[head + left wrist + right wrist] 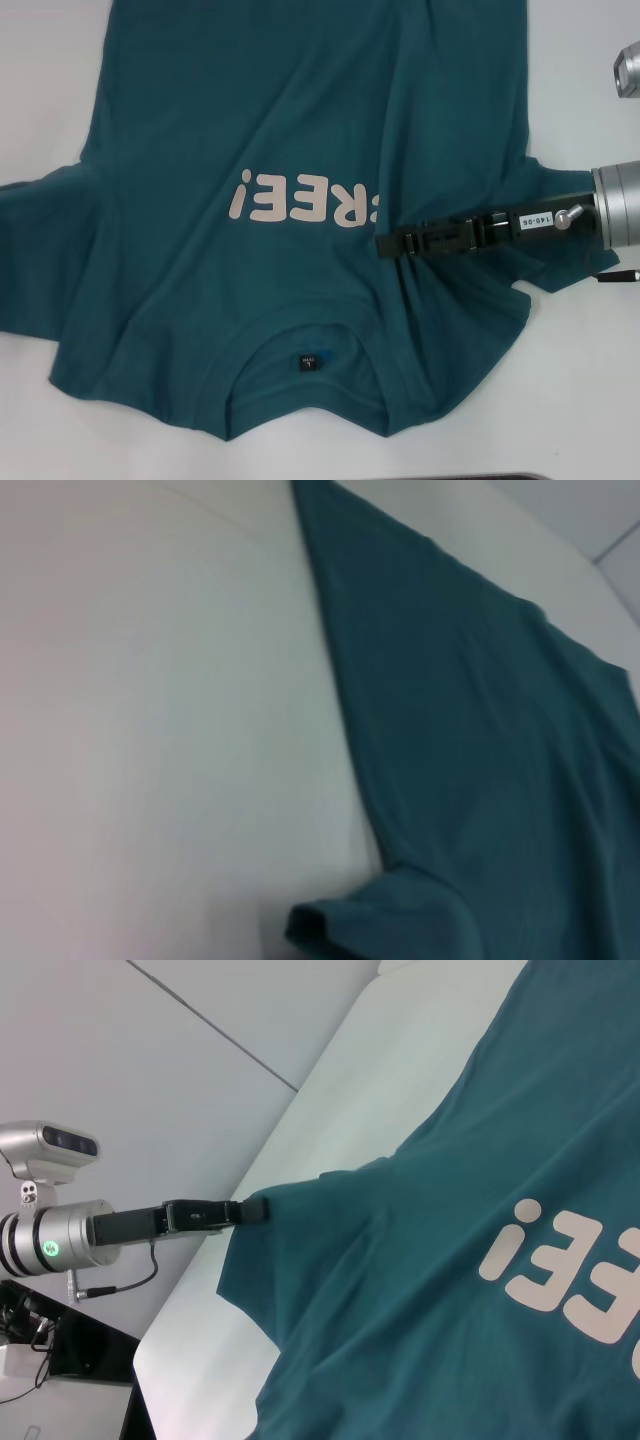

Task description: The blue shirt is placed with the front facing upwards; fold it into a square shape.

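The blue shirt [250, 120] lies front up on the white table, its collar and small dark neck label [309, 361] towards me. The pale letters [300, 200] read upside down, and a raised fold hides the rightmost letter. My right gripper [385, 244] reaches in from the right over the chest, shut on that bunched fold. The left gripper [252, 1209] is outside the head view. The right wrist view shows it at the far sleeve tip, shut on the shirt [450, 1360] and drawing the sleeve to a point. The left wrist view shows the shirt's side edge [480, 760] and a curled sleeve hem [320, 925].
White table [50, 80] surrounds the shirt, with bare surface on the left [150, 730] and at the near right [580, 400]. The table's near edge [450, 477] lies just past the collar. Grey floor [150, 1060] lies beyond the table's far side.
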Controlling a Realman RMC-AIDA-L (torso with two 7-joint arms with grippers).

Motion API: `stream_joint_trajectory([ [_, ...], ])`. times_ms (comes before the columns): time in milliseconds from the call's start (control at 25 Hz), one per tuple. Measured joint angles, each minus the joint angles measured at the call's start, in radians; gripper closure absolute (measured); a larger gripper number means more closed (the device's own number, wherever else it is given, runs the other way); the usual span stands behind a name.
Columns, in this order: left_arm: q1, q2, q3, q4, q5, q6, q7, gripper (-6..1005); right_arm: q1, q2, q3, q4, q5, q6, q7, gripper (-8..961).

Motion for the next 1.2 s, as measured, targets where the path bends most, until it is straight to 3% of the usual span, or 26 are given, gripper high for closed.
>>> stream_joint_trajectory([
  [560,-0.043,0.009,0.032,-0.117,0.064,0.028,-0.097,997,0.011,0.0,0.0,0.003,0.0,-0.002,0.001,204],
  [920,-0.069,-0.009,0.112,-0.233,0.064,0.104,-0.223,997,0.01,0.0,-0.002,0.005,-0.003,-0.001,0.001,204],
  [1200,-0.119,-0.027,0.121,-0.271,0.057,0.231,-0.378,997,0.005,0.0,-0.001,0.005,-0.005,-0.001,0.001,204],
])
